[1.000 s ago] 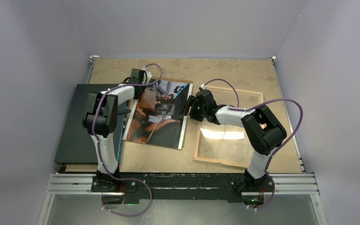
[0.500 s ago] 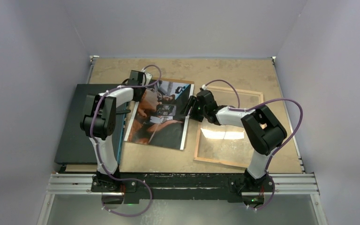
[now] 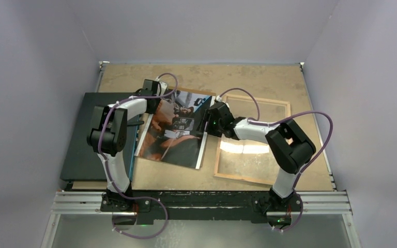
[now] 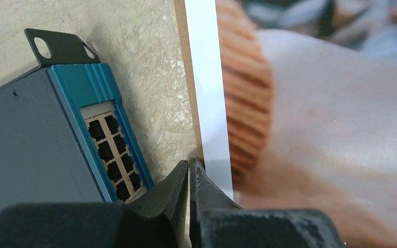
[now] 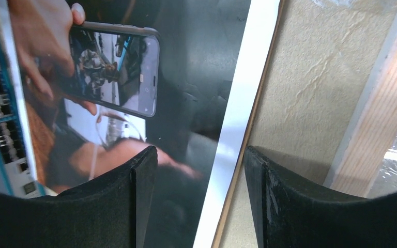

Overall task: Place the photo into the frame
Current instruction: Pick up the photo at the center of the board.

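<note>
Since a second ago our right gripper (image 5: 200, 155) has slid toward the photo (image 3: 176, 129), which has turned slightly on the table (image 3: 238, 77). Its jaws stand open astride the photo's white right edge. Our left gripper (image 4: 189, 168) rests shut against the opposite edge, beside a blue network switch (image 4: 103, 150). We see the frame (image 3: 243, 179) lying just right of the photo.

Plain lilac-grey walls (image 3: 201, 31) close in the scene at the left, back and right, meeting in two far corners. The light is soft and even, a little dimmer low on the left wall. The surface (image 3: 248, 77) is mottled tan chipboard. A silver aluminium rail (image 3: 331, 202) runs along its near edge, with a dull grey panel (image 3: 212, 233) in front of that.
</note>
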Motion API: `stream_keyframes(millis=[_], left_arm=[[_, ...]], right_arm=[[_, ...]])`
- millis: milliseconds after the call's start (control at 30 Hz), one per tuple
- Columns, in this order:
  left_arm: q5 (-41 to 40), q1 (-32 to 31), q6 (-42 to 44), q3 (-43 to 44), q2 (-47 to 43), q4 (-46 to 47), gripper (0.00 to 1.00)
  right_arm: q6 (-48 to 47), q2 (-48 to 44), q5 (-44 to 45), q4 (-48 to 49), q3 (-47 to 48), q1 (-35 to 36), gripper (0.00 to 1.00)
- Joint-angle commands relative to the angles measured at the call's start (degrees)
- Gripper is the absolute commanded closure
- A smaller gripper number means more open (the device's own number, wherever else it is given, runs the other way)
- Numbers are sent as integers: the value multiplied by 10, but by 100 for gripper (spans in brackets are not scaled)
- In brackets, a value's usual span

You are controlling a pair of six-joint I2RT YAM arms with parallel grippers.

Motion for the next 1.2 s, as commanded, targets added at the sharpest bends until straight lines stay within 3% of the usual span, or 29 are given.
stream_keyframes(millis=[0, 567, 867, 1167], left_arm=[[37, -14, -22, -17, -22, -9, 97], [63, -16, -34, -34, -24, -10, 99], [65, -17, -42, -32, -22, -17, 100], [45, -15, -33, -32, -26, -23, 100]], right_arm=[[-21, -15, 37, -31, 34, 25, 35], [-96, 41, 157, -136, 138, 72, 35], [-84, 50, 207, -194, 162, 94, 31], [-6, -96, 41, -173, 43, 99, 20]])
